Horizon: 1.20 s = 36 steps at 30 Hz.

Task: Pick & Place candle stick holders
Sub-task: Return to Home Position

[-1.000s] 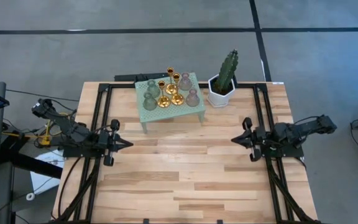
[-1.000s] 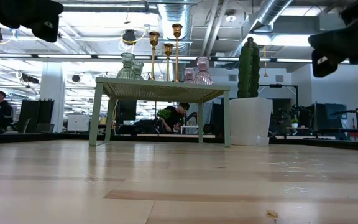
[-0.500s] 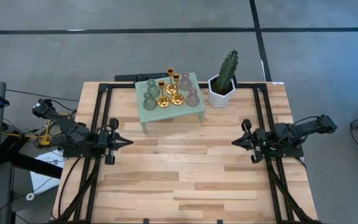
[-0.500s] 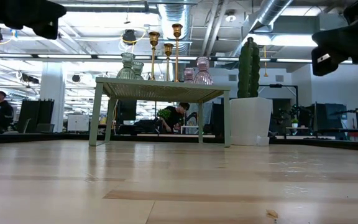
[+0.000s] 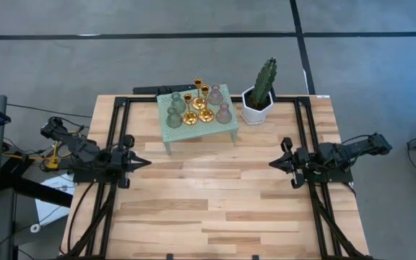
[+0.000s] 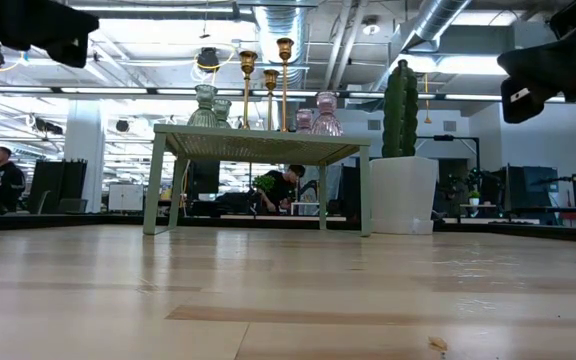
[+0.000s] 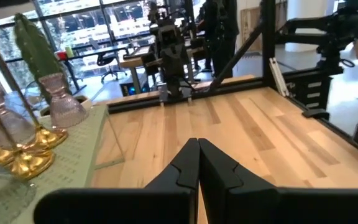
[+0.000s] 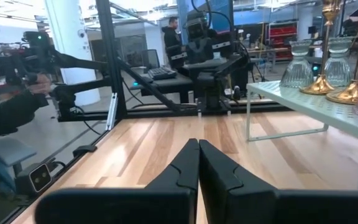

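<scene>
Several candle stick holders stand by their round bases on a small pale green stand point(image 5: 217, 126) at the table's far middle. The gold ones point(image 5: 197, 108) are in the centre, the grey-green ones point(image 5: 173, 115) toward the left and the pink ones point(image 5: 224, 112) toward the right. In the low view they rise above the stand's top point(image 6: 258, 148). My left gripper point(image 5: 146, 163) is shut and holds nothing; it hangs level over the table's left side and points toward the middle. My right gripper point(image 5: 271, 164) is shut and holds nothing; it hangs over the right side and faces the left one. Both are well nearer than the stand.
A white hexagonal pot with a cactus point(image 5: 258, 97) stands just right of the stand. Black frame rails point(image 5: 114, 137) run along both sides of the table. Bare wooden tabletop point(image 5: 215, 198) lies between the arms and toward the near edge. People sit in the room beyond point(image 6: 286, 185).
</scene>
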Tool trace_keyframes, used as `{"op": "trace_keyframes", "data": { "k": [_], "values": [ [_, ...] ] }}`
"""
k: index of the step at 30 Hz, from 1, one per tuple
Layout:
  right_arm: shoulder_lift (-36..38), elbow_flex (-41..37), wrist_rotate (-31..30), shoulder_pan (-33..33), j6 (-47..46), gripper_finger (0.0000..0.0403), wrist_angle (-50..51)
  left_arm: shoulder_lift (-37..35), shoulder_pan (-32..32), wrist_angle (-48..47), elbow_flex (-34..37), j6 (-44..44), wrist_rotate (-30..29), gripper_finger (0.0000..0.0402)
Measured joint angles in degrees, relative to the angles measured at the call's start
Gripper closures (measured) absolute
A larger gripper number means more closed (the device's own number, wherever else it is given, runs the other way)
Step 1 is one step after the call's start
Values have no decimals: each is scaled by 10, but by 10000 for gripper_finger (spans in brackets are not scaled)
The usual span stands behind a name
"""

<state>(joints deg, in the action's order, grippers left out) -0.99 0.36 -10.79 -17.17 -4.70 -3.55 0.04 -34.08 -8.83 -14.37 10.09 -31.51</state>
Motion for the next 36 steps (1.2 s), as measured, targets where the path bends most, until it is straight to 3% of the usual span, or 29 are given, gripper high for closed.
{"op": "trace_keyframes", "data": {
  "k": [17, 25, 30, 36],
  "values": [
    [0, 0, -22, 0, 1, 403, -4, 0, 102, 1, -1, 30, -6, 398],
    [0, -1, -38, 0, 1, 403, -34, 0, 166, 2, -2, 5, 126, 398],
    [0, -1, -38, 0, -3, 403, -35, 0, 190, -2, 18, -83, 268, 398],
    [0, -1, -38, 0, -3, 403, -35, 0, 194, 11, 73, -121, 284, 398]
  ]
}}
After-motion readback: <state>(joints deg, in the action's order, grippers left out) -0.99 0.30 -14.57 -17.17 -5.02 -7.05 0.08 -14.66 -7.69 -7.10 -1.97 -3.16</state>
